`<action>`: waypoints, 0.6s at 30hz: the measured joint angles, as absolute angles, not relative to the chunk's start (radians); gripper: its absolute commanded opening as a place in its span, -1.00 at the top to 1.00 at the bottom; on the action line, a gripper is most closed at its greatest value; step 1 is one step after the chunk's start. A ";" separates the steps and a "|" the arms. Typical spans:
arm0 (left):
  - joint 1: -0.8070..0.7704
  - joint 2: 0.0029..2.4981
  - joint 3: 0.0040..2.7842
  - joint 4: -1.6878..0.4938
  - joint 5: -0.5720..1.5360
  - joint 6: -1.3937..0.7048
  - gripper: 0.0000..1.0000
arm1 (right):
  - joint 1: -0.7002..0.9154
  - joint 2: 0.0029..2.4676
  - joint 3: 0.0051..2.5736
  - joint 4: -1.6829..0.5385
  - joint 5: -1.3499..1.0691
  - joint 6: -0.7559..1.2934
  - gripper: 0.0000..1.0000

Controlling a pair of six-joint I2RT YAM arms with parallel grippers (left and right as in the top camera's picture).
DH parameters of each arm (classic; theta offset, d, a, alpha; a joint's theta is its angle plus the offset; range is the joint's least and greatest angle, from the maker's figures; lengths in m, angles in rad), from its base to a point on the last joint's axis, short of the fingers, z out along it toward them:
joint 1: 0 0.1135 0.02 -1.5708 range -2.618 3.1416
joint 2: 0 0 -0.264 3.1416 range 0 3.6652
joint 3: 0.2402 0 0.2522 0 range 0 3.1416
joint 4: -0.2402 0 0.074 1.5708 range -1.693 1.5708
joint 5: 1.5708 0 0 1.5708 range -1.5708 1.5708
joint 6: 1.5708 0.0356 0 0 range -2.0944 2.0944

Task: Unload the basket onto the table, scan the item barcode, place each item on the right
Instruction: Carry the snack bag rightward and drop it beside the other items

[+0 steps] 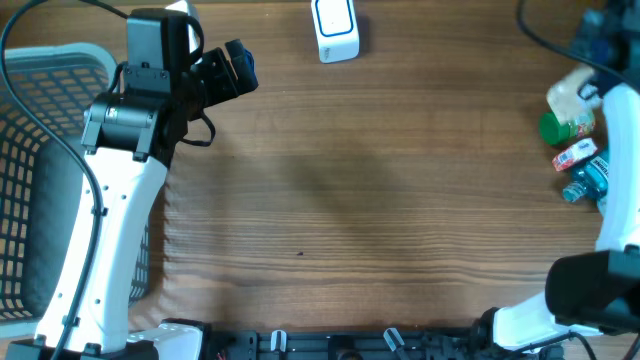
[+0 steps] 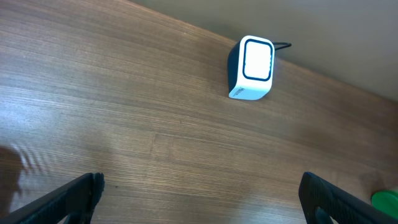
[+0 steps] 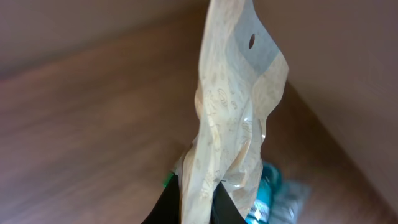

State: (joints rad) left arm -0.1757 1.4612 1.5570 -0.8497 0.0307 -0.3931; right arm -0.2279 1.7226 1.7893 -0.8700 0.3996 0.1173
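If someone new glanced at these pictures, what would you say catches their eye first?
First, the pale crinkled pouch pinched in the shut right gripper, which fills the right wrist view. Next, the white barcode scanner at the top centre of the overhead view, with the left gripper wide open and pointing toward it.

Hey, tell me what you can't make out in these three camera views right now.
- Barcode on the pouch: right wrist view, print blurred, lower part hidden by the right gripper shut on it.
- Labels on the blue bottle and red-and-white packet: overhead, too small.
- The basket: overhead, cut off by the left edge, partly covered by the left arm.
- The left gripper: left wrist view, only open fingertips show at the bottom edge.
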 measured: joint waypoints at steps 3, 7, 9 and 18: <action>-0.176 1.461 1.557 -0.850 0.030 -0.393 -1.00 | -0.354 1.738 1.518 -0.666 0.369 0.165 0.91; -0.176 1.461 1.557 -0.849 0.031 -0.393 -1.00 | -0.448 1.832 1.322 -0.559 0.306 0.190 -0.43; -0.176 1.461 1.557 -0.849 0.031 -0.393 -1.00 | -0.462 1.833 1.321 -0.535 0.292 0.198 -1.00; -0.176 1.461 1.557 -0.778 0.030 -0.393 -1.00 | -0.453 1.562 1.452 -0.244 -0.034 0.228 -1.00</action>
